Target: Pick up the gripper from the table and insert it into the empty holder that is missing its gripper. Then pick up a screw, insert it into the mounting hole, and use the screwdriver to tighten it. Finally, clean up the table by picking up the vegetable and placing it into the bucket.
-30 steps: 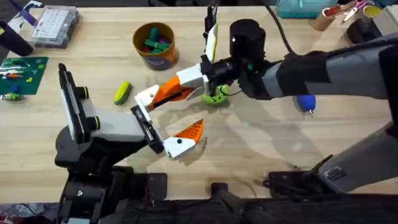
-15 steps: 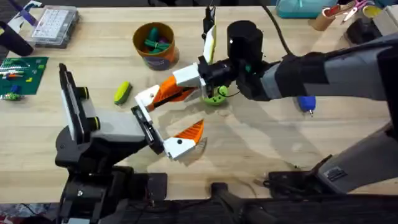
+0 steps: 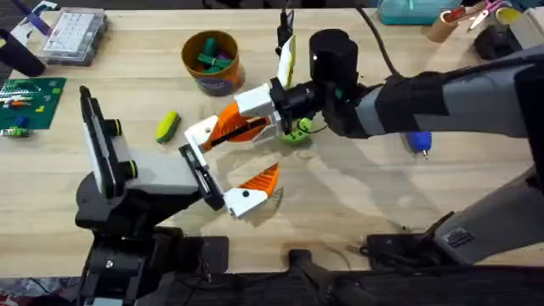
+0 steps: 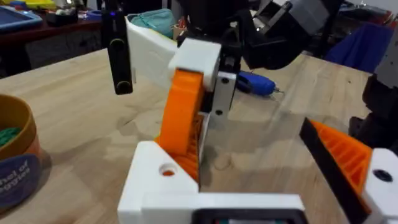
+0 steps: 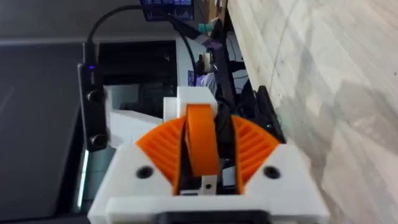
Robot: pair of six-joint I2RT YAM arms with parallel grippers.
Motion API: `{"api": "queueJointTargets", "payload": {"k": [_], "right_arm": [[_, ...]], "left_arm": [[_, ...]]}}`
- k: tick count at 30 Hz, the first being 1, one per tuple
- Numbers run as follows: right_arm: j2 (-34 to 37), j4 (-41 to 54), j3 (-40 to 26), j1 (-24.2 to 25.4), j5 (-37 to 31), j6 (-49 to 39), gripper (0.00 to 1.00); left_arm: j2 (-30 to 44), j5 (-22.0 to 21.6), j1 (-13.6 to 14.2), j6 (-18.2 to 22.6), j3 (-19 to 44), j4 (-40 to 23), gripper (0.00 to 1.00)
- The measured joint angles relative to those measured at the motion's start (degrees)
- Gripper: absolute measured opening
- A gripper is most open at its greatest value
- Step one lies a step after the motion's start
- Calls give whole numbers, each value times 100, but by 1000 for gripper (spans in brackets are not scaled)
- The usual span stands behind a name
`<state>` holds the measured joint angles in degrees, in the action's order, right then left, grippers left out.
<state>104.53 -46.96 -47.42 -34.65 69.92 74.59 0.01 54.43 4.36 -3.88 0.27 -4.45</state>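
Observation:
My right gripper reaches across the table and is shut on the orange gripper, which sits between its ribbed pads. The gripper's lower end meets the white holder on the left arm's black crossbar. How deep it sits I cannot tell. The twin block carries its own short orange finger. My left gripper stands open, its jaws far apart. The blue screwdriver lies at the right. The yellow-green vegetable lies left of the holder, and the bucket stands behind it.
A small green round dish sits under the right wrist. A clear parts box and a green board are at the far left. A tan cup with scissors stands at the back right.
The right gripper has shifted slightly left with the orange gripper, closer onto the holder. The left arm has not moved.

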Motion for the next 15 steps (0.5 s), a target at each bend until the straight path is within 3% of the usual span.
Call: {"api": "queueJointTargets", "payload": {"k": [15], "right_arm": [[0,-42,-2,209,-1,43,979]], "left_arm": [[-2,282,59,2,0,-32,989]]}}
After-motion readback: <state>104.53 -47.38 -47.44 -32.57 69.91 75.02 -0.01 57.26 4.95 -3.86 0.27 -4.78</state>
